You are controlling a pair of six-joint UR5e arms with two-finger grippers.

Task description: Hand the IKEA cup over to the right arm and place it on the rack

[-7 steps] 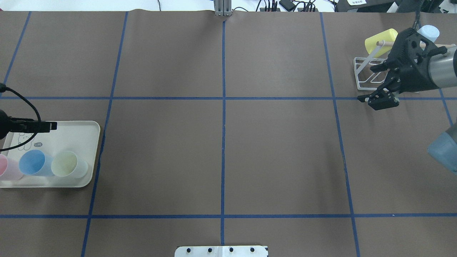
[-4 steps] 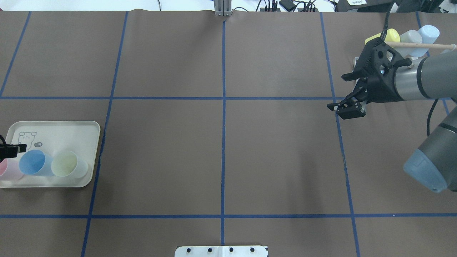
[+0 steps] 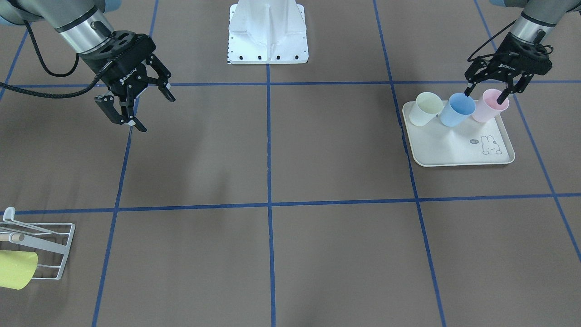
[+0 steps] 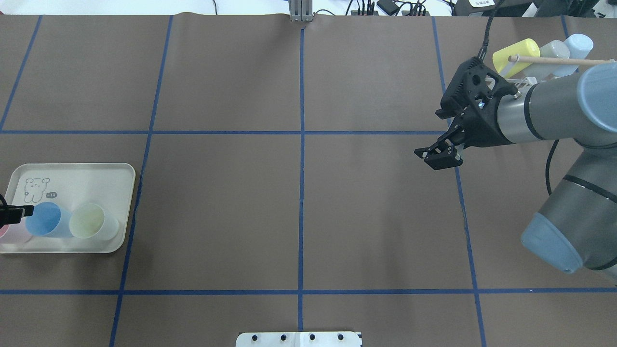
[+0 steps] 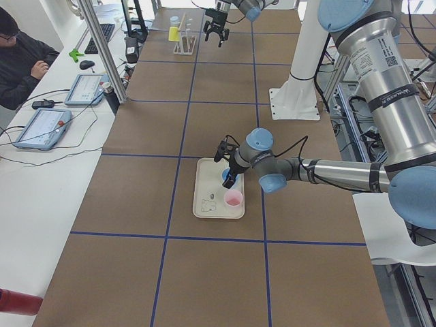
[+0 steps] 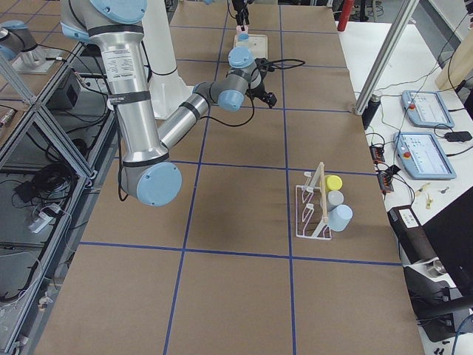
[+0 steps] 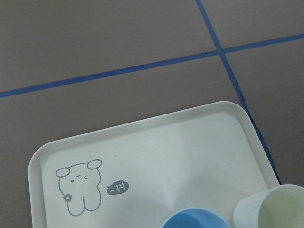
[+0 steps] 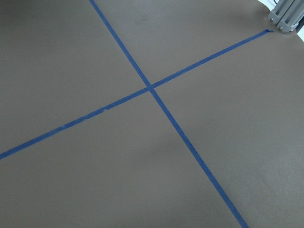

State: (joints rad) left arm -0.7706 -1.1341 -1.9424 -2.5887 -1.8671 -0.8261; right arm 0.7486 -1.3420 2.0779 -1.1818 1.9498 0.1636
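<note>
Pastel plastic cups, pink [image 3: 488,108], blue [image 3: 457,112] and pale green [image 3: 424,110], crowd the cream tray [image 3: 454,152]; the left gripper [image 3: 484,94] is spread wide over them. Far right stands the white wire rack [image 3: 41,242], apart from the right gripper [image 3: 145,111], which is splayed and empty.

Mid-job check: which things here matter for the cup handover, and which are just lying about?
In play: left gripper, open above the cups; pink cup, blue cup, pale green cup; right gripper, open and empty; rack.
Lying about: rabbit tray; yellow cup already on the rack; tablets; a person seated nearby.
</note>
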